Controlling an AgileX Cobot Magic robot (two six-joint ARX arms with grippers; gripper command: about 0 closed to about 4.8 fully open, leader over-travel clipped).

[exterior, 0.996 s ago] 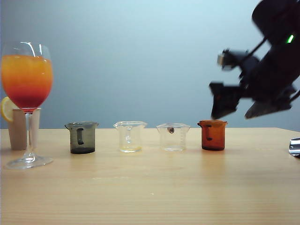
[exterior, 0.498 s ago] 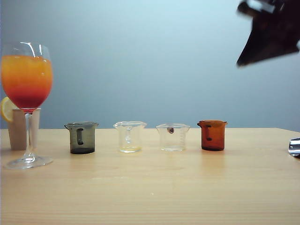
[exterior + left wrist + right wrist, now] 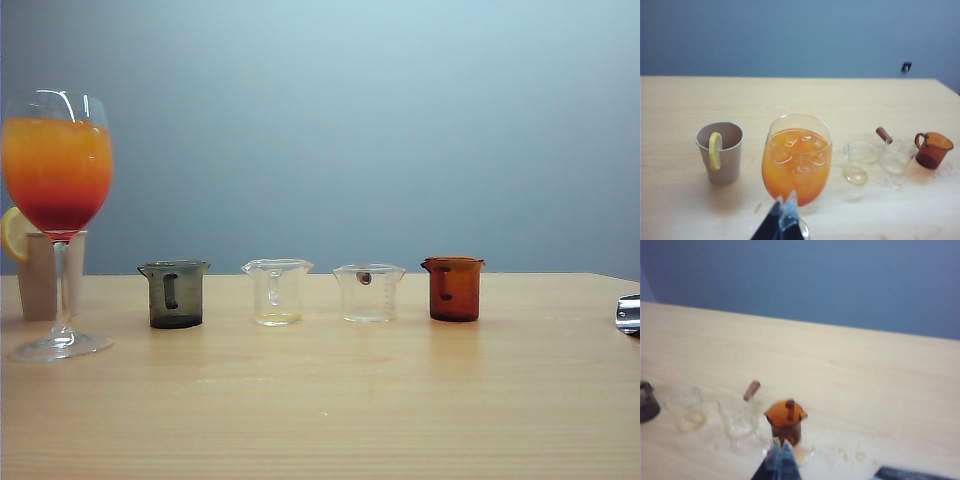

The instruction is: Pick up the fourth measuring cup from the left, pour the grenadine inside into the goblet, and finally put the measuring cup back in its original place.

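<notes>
**Amber Cup Back in Line, Both Arms Raised Clear**

Now the fourth measuring cup stands upright on the table, rightmost in the row, right of a clear cup, another clear cup and the smoky grey cup. The goblet stands far left, orange above dark red grenadine. The right gripper hangs high on the near side of the amber cup, fingers pressed together, empty. The left gripper hangs near the goblet, fingertips together.
</notes>
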